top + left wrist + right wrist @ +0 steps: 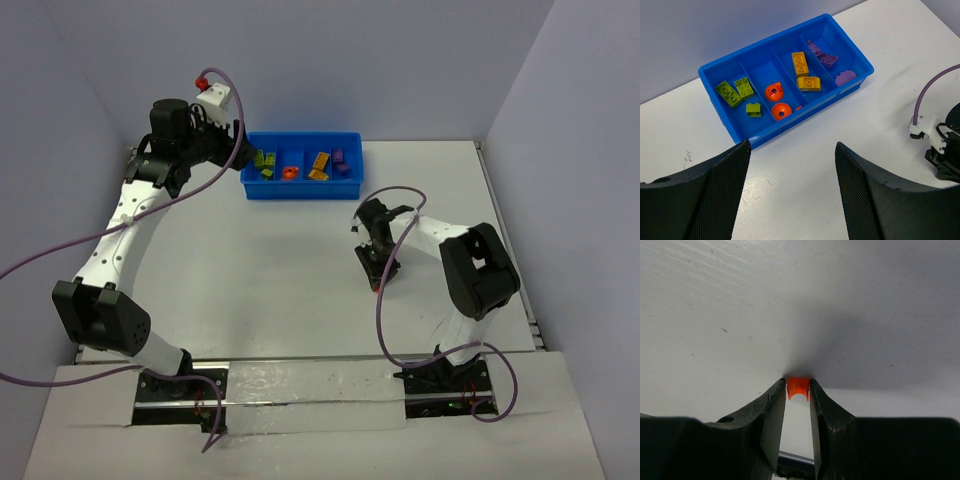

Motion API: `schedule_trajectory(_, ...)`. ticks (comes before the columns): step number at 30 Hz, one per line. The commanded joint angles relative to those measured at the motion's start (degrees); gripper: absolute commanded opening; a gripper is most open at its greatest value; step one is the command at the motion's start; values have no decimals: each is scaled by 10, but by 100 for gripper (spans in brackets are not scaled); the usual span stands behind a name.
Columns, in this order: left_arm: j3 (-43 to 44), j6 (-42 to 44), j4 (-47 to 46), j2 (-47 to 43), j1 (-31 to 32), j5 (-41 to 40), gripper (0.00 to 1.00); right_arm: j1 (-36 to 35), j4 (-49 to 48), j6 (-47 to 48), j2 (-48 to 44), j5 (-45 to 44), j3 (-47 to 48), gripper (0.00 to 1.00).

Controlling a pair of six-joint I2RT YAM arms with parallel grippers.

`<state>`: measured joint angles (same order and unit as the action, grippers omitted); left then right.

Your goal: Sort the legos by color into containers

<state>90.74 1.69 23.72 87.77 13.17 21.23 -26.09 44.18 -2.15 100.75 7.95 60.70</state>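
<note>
Orange-red brick is pinched right now betw. the fingertips of the right gripper, jaws drawn in tight w/ only the brick's width betw. them. It sits right at the white table; can't tell if it's touching or just off the surface. Top view: the right arm is bent over, gripper pointing down at the table, well apart from the blue bin and on its near-right side.

Over to the left gripper: spread wide, both black fingers framing the left wrist view, hanging above the table just near-side of the bin. Top view puts it beside the bin's left end.

Bin has 4 compartments side by side. Left to right in the left wrist view:
- 1st: three olive-green bricks.
- 2nd: two rounded orange-red pieces, plus a small orange bit by the divider.
- 3rd: two yellow-orange bricks.
- 4th: purple bricks, one at the far end, one rounded at the near end.

Each colour is in its own compartment, no mixing visible.
</note>
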Motion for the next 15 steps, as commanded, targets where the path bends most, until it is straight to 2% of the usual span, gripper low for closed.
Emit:
schedule_trajectory(1,3,-2,-24,-3,-1,-1,75,-3,-5,-7,-3,19,-10,31)
schedule_trajectory(5,8,-3,-22,1,-1,-1,75,-3,-4,-3,-10,22,-6,18)
schedule_trajectory(8,5,-3,-19,-1,-1,-2,75,-3,0,7,-25,43,21,2)
schedule_trajectory(12,2,-7,-15,-10,-9,4,78,-4,2,14,-42,47,98,0)
schedule_trajectory(15,0,-12,-16,-17,-25,12,93,-4,6,19,-28,47,207,0)
